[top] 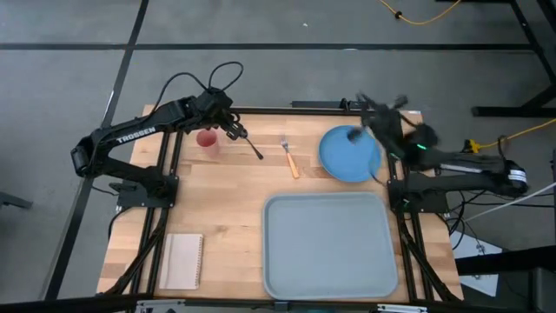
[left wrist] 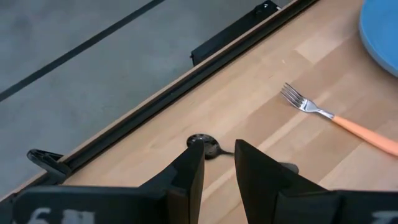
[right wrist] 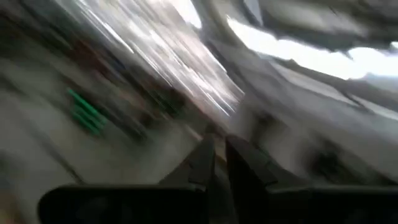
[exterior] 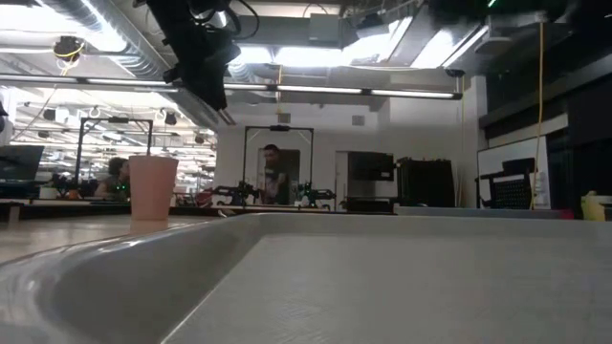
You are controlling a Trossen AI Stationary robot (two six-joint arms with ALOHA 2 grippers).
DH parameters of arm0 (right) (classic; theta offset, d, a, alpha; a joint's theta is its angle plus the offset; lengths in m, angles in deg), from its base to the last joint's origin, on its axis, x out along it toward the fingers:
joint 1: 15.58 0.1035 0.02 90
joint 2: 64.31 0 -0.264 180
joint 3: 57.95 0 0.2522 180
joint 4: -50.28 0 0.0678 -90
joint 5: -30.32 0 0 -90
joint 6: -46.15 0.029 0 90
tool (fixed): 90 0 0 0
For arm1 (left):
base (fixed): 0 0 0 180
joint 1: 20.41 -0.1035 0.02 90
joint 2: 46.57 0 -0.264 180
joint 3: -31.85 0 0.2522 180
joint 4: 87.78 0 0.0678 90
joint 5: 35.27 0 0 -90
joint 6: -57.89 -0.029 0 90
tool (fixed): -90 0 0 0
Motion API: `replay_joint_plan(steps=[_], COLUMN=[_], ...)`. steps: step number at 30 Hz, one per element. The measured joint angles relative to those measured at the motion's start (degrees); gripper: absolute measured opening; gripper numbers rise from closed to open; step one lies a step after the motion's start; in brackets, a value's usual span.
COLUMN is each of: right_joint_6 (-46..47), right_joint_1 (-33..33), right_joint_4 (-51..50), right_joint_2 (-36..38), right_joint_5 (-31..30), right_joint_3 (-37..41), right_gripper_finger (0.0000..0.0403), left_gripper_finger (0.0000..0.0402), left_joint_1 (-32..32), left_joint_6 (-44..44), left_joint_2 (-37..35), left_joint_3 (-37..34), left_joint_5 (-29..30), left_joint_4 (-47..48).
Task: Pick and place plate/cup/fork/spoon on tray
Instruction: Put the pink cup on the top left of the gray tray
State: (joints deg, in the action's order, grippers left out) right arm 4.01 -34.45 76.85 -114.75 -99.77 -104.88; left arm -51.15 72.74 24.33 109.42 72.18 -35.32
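Tray [exterior: 316,277] foremost; left fingers [left wrist: 193,171] slightly parted above spoon [left wrist: 205,147]; right fingers [right wrist: 202,158] nearly closed, empty.

Pink cup [top: 207,139], light-blue plate [top: 348,155], orange-handled fork [top: 290,157], grey-blue tray [top: 330,244]

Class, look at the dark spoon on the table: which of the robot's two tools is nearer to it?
Left. The left tool hangs right over the spoon, beside the cup. The right tool is across the table, by the plate.

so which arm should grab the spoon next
Left. The left gripper hangs right over the spoon, fingers slightly apart well above it. The right gripper is over the plate, far from it.
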Motion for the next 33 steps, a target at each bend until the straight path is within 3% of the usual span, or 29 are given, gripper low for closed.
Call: replay_joint_plan(steps=[3,5,6,8,10,11,13,19,22,33], right_joint_6=[7.0,20.1,28.9,43.0,45.7,45.0,43.5,43.4,44.1,51.0], right_joint_1=[-9.7,-14.2,-15.8,-18.6,-20.1,-20.3,-20.2,-18.3,-17.6,-14.6], right_joint_4=[-7.8,-27.2,-39.1,-56.9,-65.8,-68.5,-70.5,-75.8,-75.1,-72.9], right_joint_2=[-7.3,-10.8,-12.3,-15.7,-19.2,-20.8,-23.4,-27.0,-26.6,-25.5], right_joint_5=[-11.6,-8.8,-2.3,18.6,37.9,44.5,50.7,48.1,48.2,48.1], right_joint_3=[-4.8,-9.8,-12.8,-18.6,-21.8,-22.5,-22.7,-18.6,-14.8,-4.1], right_gripper_finger=[0.0046,0.0046,0.0046,0.0046,0.0046,0.0046,0.0046,0.0046,0.0046,0.0046], left_gripper_finger=[0.0082,0.0082,0.0082,0.0082,0.0082,0.0082,0.0082,0.0082,0.0082,0.0082], left_joint_1=[0.0,0.0,0.0,0.0,0.0,0.0,0.0,0.0,0.4,4.6], left_joint_6=[0.0,0.0,0.0,0.0,0.0,0.0,0.0,0.7,6.2,14.2], left_joint_2=[0.0,0.0,0.0,0.0,0.0,0.0,0.0,0.0,0.0,0.0], left_joint_3=[0.0,0.0,0.0,0.0,0.0,0.0,0.0,0.0,-0.1,-0.1], left_joint_5=[-0.2,-0.4,-0.4,-0.4,-0.4,-0.4,-0.4,-0.1,-0.6,0.0], left_joint_4=[0.0,0.1,0.1,0.3,0.4,0.5,1.6,14.8,20.2,20.8])
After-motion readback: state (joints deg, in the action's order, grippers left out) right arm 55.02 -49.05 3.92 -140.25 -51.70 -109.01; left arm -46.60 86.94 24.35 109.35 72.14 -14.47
